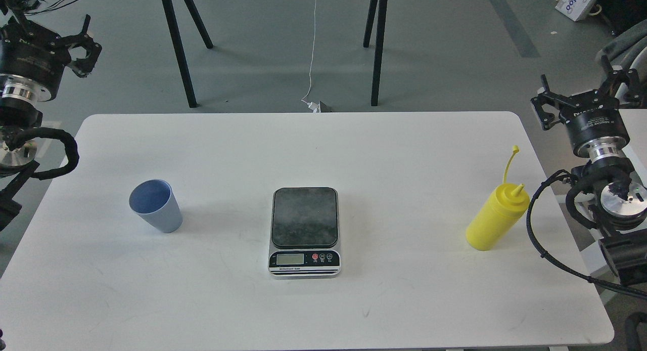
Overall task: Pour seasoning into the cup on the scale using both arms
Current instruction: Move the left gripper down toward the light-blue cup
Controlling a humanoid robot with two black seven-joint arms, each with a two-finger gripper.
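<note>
A light-blue cup (156, 209) stands upright and empty on the left part of the white table (384, 154). In the table's middle lies the scale (305, 217), with nothing on its dark platform and its display facing me. The yellow seasoning bottle (495, 219) stands upright at the right, its cap strap sticking up. My left gripper (87, 47) hangs open beyond the table's far-left corner, well away from the cup. My right gripper (576, 88) is open off the table's right edge, behind and above the bottle, holding nothing.
Black trestle legs (184, 52) stand on the grey floor behind the table, with a white cable (311, 62) hanging down to a plug. A cardboard box (576, 2) sits at the far right. Black cable loops hang from both arms near the table's side edges.
</note>
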